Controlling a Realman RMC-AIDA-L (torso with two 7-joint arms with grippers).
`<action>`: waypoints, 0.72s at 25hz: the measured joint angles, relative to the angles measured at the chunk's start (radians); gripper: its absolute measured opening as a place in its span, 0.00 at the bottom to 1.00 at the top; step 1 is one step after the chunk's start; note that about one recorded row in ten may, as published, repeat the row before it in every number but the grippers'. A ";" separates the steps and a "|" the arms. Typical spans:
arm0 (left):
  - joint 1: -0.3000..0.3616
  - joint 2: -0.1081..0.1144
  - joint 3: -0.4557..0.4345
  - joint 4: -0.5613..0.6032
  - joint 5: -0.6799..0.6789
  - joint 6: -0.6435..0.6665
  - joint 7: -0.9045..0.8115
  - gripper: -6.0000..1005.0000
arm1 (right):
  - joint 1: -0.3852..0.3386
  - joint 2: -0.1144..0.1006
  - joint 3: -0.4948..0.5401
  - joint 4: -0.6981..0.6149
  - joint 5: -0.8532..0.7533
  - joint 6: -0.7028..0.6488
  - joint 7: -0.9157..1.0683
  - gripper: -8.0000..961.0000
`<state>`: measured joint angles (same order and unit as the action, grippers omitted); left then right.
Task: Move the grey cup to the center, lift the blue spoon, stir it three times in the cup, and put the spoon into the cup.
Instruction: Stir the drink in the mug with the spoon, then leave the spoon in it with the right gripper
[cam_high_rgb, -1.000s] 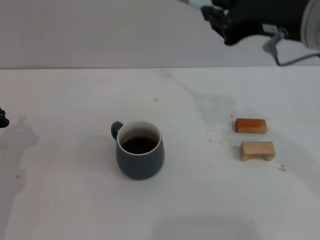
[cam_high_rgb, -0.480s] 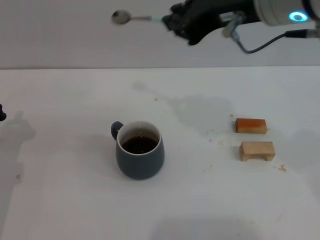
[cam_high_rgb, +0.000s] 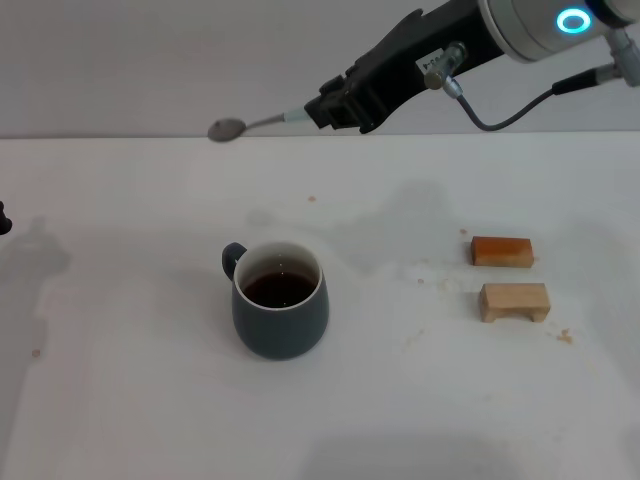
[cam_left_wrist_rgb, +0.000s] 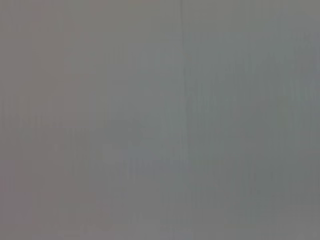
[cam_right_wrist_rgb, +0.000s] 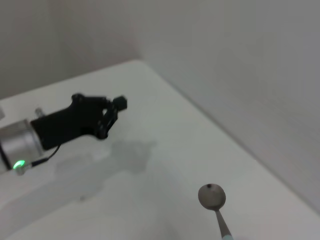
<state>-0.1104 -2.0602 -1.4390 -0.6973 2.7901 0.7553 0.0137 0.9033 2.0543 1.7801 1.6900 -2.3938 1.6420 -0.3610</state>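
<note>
Two arms are in play, though only one is working. The table (cam_high_rgb: 130, 400) fills most of the head view, white and lightly stained. The right arm reaches in from the upper right of the frame, and the right gripper (cam_high_rgb: 335, 108) sits just above the table's far edge, upper centre, clamped on the handle end of the blue spoon (cam_high_rgb: 250, 125). The spoon juts out toward the left, its metal bowl hanging in the air near the back of the table; the right wrist view shows that bowl (cam_right_wrist_rgb: 212, 196) over bare tabletop. The grey cup (cam_high_rgb: 280, 300) stands upright at about the middle of the frame, handle toward the upper left, dark liquid inside. Two small wooden blocks (cam_high_rgb: 508, 275) lie to the right of centre, well apart from the cup. The left gripper (cam_right_wrist_rgb: 107, 116) is parked at the far left edge of the table; its fingers are closed.

Judging from this layout, the cup is already centred and the spoon lifted, so stirring is the step in hand. The next move calls for bringing the spoon bowl toward the lower centre, over the cup's mouth, tipping it downward and lowering it into the liquid without striking the rim.
</note>
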 joint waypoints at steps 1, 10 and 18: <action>-0.002 0.000 -0.002 0.003 0.000 0.000 0.000 0.00 | 0.019 -0.004 0.008 -0.021 0.008 0.017 0.001 0.17; -0.018 0.000 -0.018 0.027 0.000 0.006 0.000 0.00 | 0.105 -0.040 0.017 -0.183 0.089 0.104 0.000 0.17; -0.023 0.000 -0.019 0.027 0.000 0.009 0.000 0.00 | 0.114 -0.051 -0.004 -0.231 0.068 0.139 -0.006 0.17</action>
<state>-0.1338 -2.0601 -1.4579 -0.6703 2.7904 0.7639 0.0137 1.0171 2.0032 1.7766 1.4590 -2.3262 1.7807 -0.3671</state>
